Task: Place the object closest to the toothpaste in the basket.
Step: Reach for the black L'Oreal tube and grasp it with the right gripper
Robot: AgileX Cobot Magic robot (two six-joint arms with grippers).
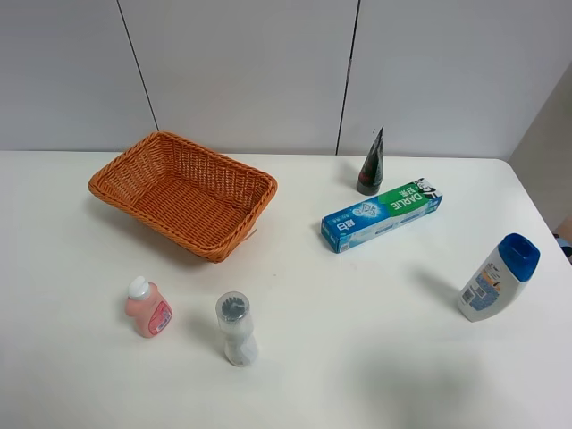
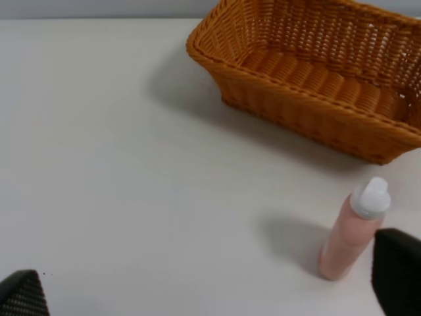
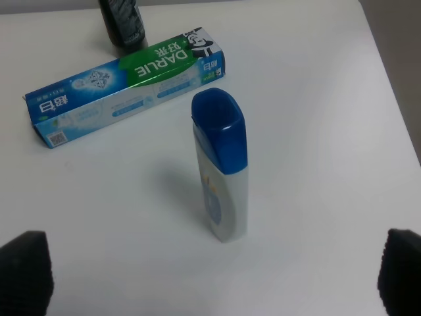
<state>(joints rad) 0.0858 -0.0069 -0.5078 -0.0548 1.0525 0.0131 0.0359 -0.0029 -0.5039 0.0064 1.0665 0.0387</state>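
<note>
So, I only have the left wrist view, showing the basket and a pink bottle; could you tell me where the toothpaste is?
Observer: The toothpaste lies flat to the right of the basket, on the right arm's side.
Operator: Thanks; what sits closest to it?
Observer: A dark tube, standing cap-down just behind it, toward the wall.
Operator: Is the right gripper free?
Observer: Yes, the right gripper is open and empty, with a white bottle standing just ahead of it.
</note>
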